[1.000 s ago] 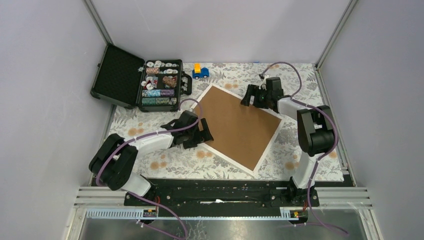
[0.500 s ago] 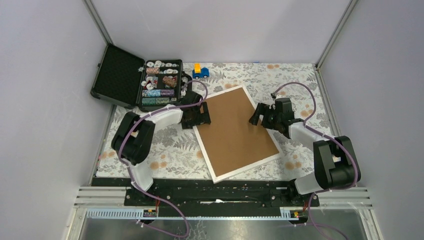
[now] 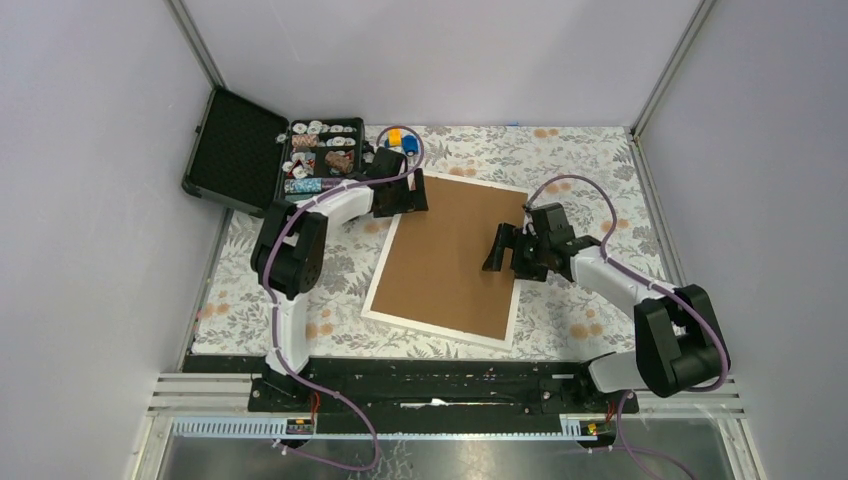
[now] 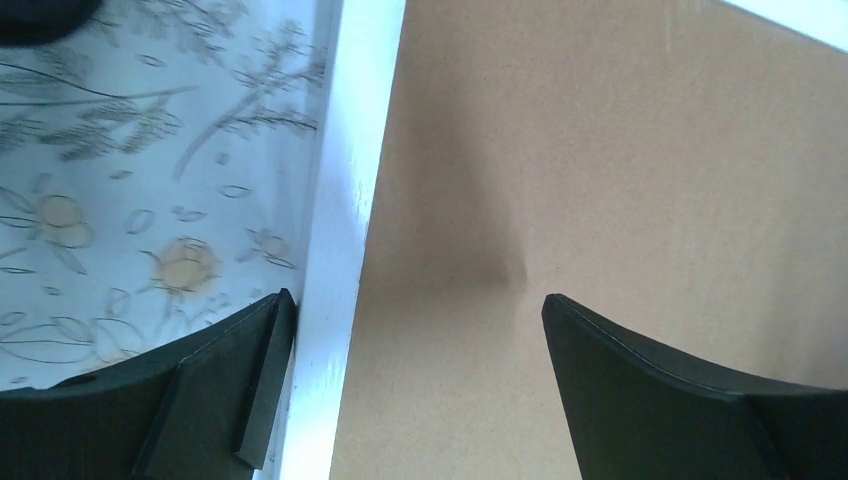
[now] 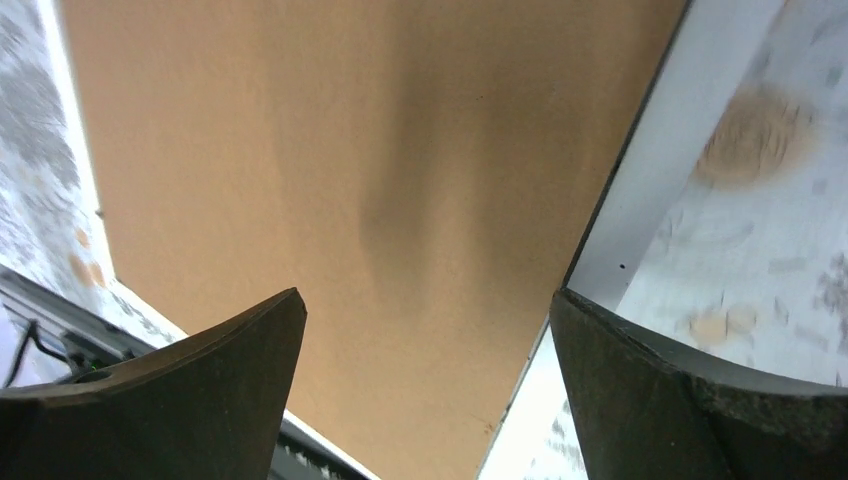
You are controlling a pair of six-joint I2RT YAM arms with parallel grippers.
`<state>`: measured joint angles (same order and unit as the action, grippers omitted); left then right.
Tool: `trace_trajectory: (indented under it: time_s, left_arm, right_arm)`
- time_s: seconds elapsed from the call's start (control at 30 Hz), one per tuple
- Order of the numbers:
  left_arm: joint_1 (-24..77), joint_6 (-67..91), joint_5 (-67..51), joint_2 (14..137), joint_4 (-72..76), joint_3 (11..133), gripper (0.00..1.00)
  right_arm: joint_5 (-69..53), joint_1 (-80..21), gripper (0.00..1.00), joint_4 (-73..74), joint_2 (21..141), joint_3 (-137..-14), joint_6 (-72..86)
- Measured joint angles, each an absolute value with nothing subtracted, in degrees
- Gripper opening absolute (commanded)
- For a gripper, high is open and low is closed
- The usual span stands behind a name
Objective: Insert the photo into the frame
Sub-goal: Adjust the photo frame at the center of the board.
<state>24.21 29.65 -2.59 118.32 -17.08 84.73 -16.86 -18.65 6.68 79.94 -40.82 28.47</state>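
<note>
Frame (image 3: 445, 262) lying brown back up mid-table on the floral table (image 3: 600, 160), left gripper (image 3: 408, 197) at its far left corner, fingers spread wide astride the white edge, holding nothing, right gripper (image 3: 498, 250) above the right edge, fingers equally wide, empty.

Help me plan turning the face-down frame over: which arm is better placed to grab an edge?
Right, probably: the right gripper hangs open over the frame, midway along its right edge. The left gripper, also open, is near a far corner.
</note>
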Motion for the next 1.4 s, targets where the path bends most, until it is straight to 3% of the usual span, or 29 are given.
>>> trace_trajectory:
  time_s: [0.17,0.33,0.5,0.6,0.8,1.4]
  left_arm:
    - [26.0,28.8,-7.3,113.7,-17.6,81.5,0.99]
    - [27.9,28.3,-11.3,107.2,-18.7,79.1,0.99]
    - [27.0,27.4,-12.2,103.0,-19.4,76.1,0.99]
    - [25.8,27.2,-12.3,101.0,-19.6,72.6,0.99]
    - [23.7,27.9,-14.7,100.2,-18.2,66.4,0.99]
    - [22.9,32.1,-21.1,100.2,-9.0,61.3,0.99]
  right_arm:
    - [-14.5,-20.2,1.0,20.5,77.7,-45.4,27.9]
    - [-16.3,-14.6,1.0,23.4,76.2,-50.6,27.6]
    - [-20.7,-8.5,0.97,24.0,77.5,-51.1,27.0]
    - [-22.0,-6.9,0.87,23.3,79.3,-51.1,26.8]
    - [-23.7,-4.8,0.77,21.4,85.9,-51.6,26.8]
    - [-25.6,-3.6,0.74,15.7,89.2,-51.5,26.7]
